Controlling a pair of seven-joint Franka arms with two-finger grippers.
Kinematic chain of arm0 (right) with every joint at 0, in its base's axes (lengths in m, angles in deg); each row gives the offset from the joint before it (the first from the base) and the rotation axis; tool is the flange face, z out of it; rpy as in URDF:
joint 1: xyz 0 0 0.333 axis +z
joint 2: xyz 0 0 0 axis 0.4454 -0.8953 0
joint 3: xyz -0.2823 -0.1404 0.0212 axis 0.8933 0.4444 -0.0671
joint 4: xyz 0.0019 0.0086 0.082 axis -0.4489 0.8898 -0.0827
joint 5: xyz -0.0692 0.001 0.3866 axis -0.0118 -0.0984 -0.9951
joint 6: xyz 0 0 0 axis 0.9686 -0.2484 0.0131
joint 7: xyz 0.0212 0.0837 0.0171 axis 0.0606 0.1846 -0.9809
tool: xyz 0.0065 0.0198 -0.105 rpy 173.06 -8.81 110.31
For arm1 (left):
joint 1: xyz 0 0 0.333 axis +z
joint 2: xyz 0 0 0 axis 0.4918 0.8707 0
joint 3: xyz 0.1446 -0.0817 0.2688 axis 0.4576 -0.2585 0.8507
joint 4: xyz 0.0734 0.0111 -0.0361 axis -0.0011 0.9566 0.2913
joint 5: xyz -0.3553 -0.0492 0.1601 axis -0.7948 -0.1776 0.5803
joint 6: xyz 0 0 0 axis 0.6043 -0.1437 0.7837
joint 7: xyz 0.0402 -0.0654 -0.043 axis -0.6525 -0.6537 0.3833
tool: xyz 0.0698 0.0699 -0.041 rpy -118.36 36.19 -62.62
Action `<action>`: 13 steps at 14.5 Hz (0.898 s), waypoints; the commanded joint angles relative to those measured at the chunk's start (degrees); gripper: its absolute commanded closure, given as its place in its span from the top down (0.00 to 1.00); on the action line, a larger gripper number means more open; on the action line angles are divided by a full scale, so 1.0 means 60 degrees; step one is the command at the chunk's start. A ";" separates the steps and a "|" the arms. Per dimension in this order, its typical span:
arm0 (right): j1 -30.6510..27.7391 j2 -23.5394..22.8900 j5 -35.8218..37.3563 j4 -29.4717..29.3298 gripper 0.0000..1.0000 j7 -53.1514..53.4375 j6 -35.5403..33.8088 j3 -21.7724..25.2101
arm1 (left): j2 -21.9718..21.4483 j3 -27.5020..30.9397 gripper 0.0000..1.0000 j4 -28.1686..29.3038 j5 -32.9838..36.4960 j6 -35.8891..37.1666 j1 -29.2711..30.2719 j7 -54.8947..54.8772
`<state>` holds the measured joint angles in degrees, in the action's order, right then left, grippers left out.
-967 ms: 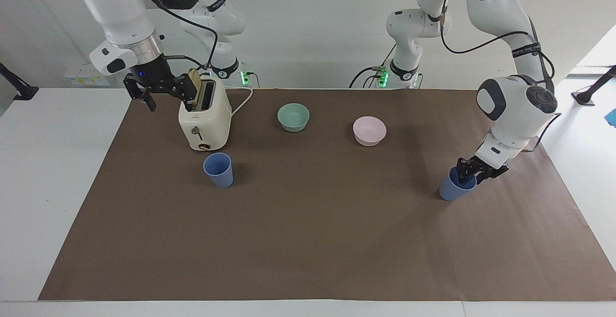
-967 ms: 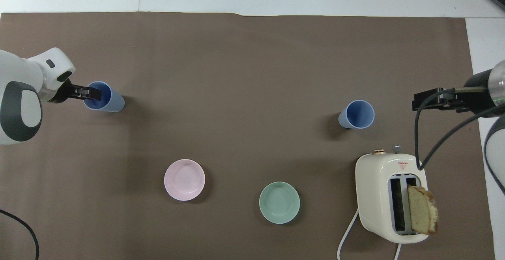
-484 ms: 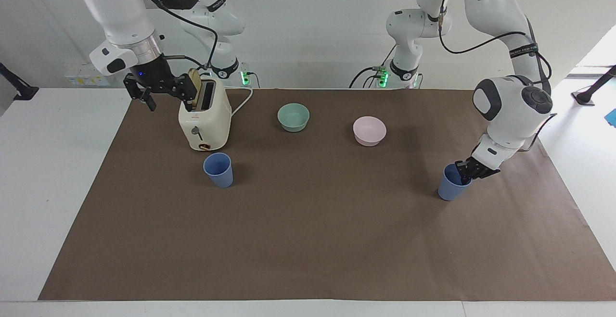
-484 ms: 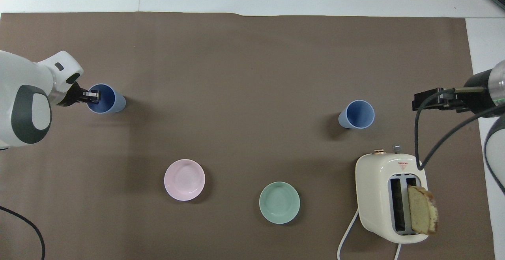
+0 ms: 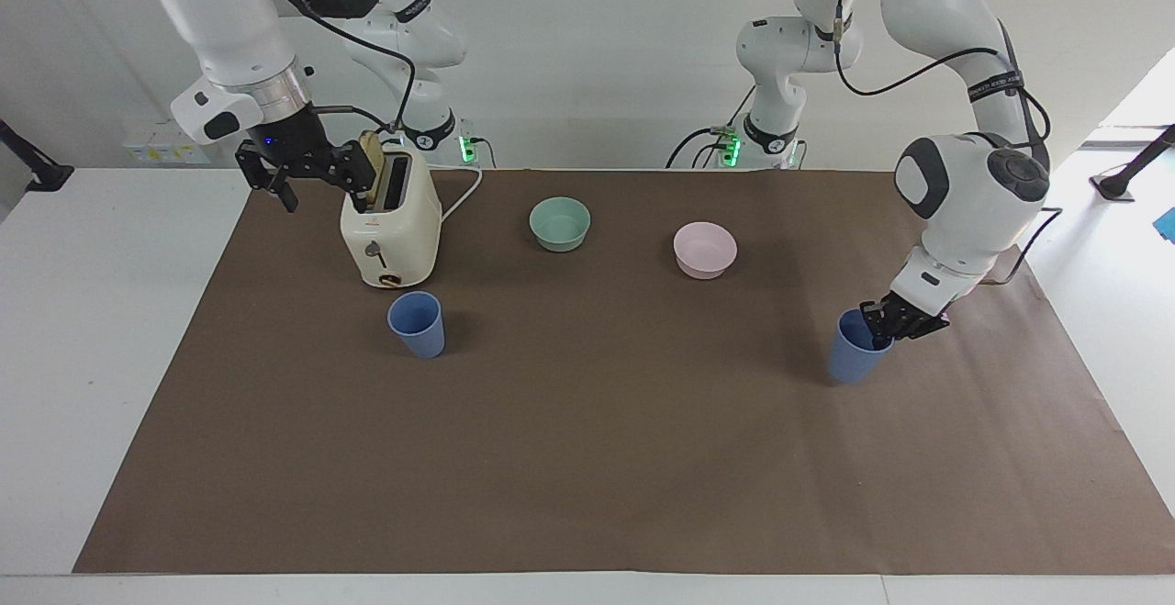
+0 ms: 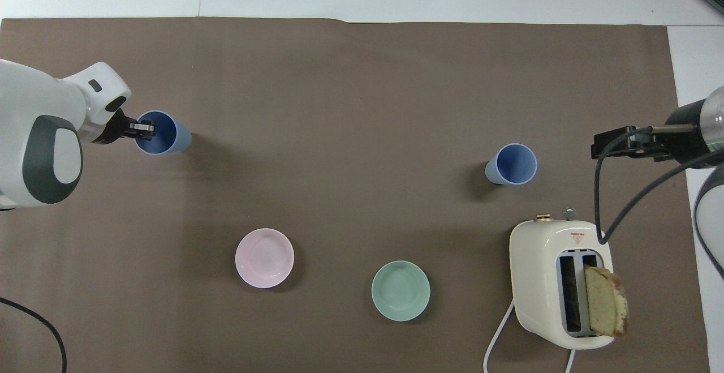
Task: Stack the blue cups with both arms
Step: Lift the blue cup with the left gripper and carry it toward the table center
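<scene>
One blue cup (image 5: 418, 322) stands upright on the brown mat, just farther from the robots than the toaster; it also shows in the overhead view (image 6: 512, 163). The other blue cup (image 5: 852, 352) is at the left arm's end of the mat and leans; it also shows in the overhead view (image 6: 167, 136). My left gripper (image 5: 889, 325) is shut on its rim, one finger inside and one outside, as the overhead view (image 6: 141, 128) shows too. My right gripper (image 5: 317, 184) waits open and empty in the air beside the toaster, also seen from overhead (image 6: 611, 145).
A cream toaster (image 5: 390, 219) with a bread slice (image 5: 370, 173) in a slot stands near the right arm's base, its cord trailing toward the robots. A teal bowl (image 5: 560, 222) and a pink bowl (image 5: 705, 249) sit mid-table nearer the robots.
My left gripper has closed on the cup's rim and shifted it a little toward the middle of the mat, setting it more upright. The right arm has not moved.
</scene>
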<state>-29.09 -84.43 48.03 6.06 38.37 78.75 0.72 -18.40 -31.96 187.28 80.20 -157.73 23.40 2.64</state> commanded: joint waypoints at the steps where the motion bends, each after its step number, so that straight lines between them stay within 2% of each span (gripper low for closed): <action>1: -0.0161 0.0123 -0.0172 0.0179 1.00 -0.0011 0.0171 -0.0074 | -0.0078 0.0143 0.00 -0.0015 0.0039 -0.0002 -0.1081 0.1541; 6: -0.0161 0.0123 -0.0172 0.0194 1.00 -0.0011 0.0171 -0.0074 | -0.0225 0.0129 0.00 0.0087 0.0039 -0.0047 -0.2606 0.3405; 13: -0.0219 0.0123 -0.0172 0.0179 1.00 -0.0011 0.0171 -0.0074 | -0.0166 0.0129 0.00 0.0204 0.0039 -0.0545 -0.4087 0.5209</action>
<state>-29.18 -84.43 48.03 6.06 38.37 78.75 0.72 -18.42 -32.22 187.36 80.22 -159.75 1.31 31.64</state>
